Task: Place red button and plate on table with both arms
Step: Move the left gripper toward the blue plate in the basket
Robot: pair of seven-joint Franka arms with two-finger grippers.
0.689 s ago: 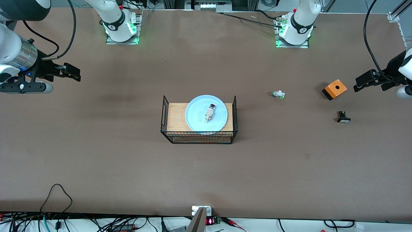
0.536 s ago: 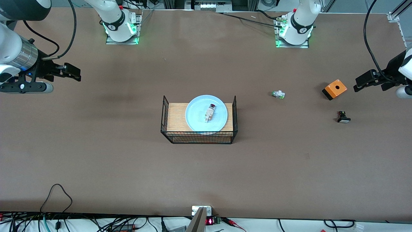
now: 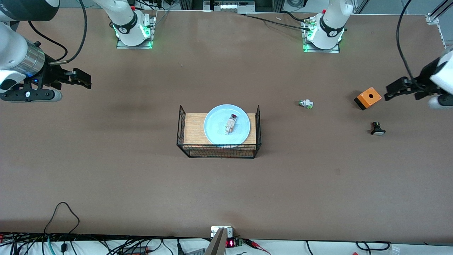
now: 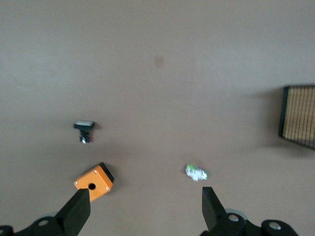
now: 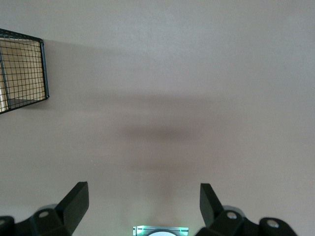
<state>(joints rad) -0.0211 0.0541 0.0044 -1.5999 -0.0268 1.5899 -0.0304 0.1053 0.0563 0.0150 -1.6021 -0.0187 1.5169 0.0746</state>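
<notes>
Left gripper (image 3: 390, 91) shifted (red button (image 3: 230, 124) well apart)

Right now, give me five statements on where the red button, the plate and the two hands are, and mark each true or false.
1. The red button lies on the plate. True.
2. The plate sits directly on the table. False: it rests on the wood top of the wire rack.
3. The left hand grips the orange box. False: it is open, empty and beside the box, toward the left arm's end of the table.
4. The right hand is open and holds nothing, over bare table toward the right arm's end. True.
5. The white-capped black button lies on the plate. False: it lies on the table, nearer the front camera than the orange box.
</notes>
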